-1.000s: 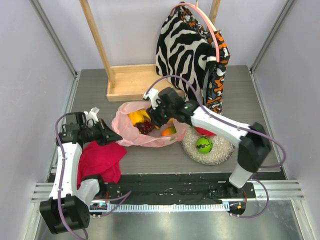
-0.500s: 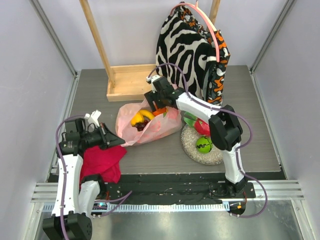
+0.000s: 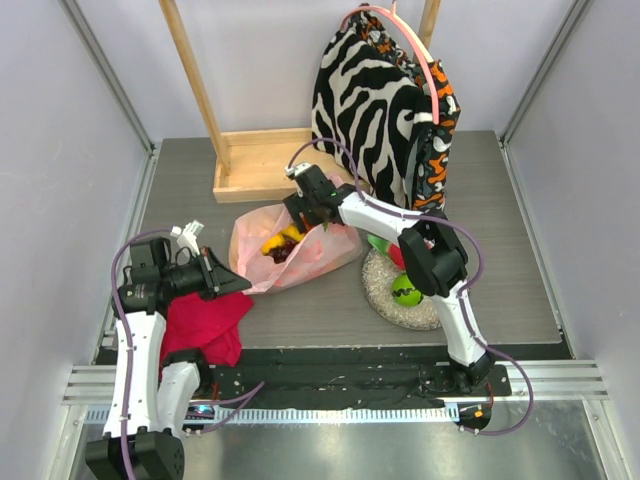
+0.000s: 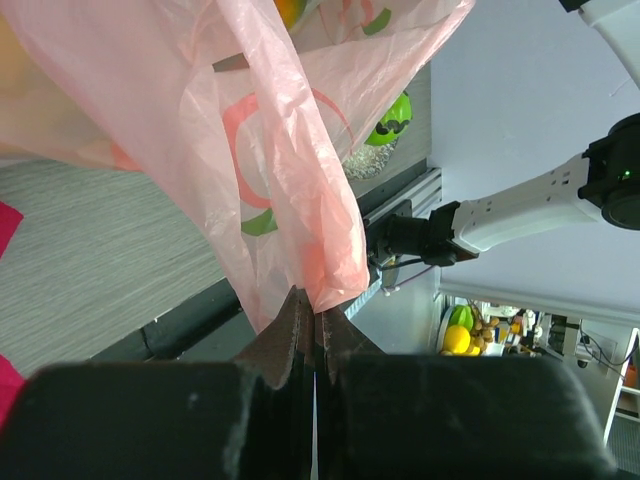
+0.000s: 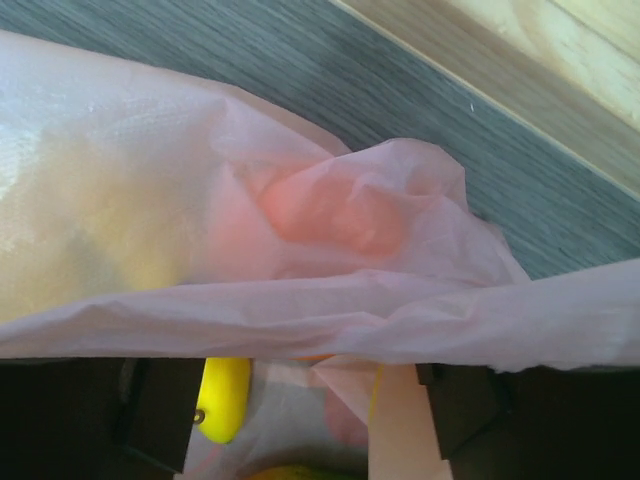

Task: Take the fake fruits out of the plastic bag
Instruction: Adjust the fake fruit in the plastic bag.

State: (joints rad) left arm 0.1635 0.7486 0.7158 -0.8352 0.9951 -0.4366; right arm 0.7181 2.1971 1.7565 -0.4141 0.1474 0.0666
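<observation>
The pink plastic bag (image 3: 300, 255) lies at mid-table, its mouth facing the left arm. Inside show the yellow banana bunch (image 3: 274, 243) and the dark red grapes (image 3: 283, 256). My left gripper (image 3: 226, 284) is shut on the bag's near edge (image 4: 310, 270). My right gripper (image 3: 301, 208) is open at the bag's far rim, with bag film (image 5: 330, 300) draped across its fingers (image 5: 160, 420) and a banana (image 5: 222, 398) beyond. The green apple (image 3: 406, 290) and a red fruit (image 3: 399, 256) lie on the silvery plate (image 3: 382, 298); the apple also shows in the left wrist view (image 4: 396, 120).
A magenta-red cloth (image 3: 205, 318) lies under the left arm. A wooden tray with an upright post (image 3: 262, 165) stands behind the bag. The zebra-patterned bag (image 3: 365, 100) and an orange patterned fabric (image 3: 436, 170) hang at the back right.
My right gripper has come down to the bag's far rim. The bag has stayed in much the same place. My left gripper has moved only slightly and still holds the edge.
</observation>
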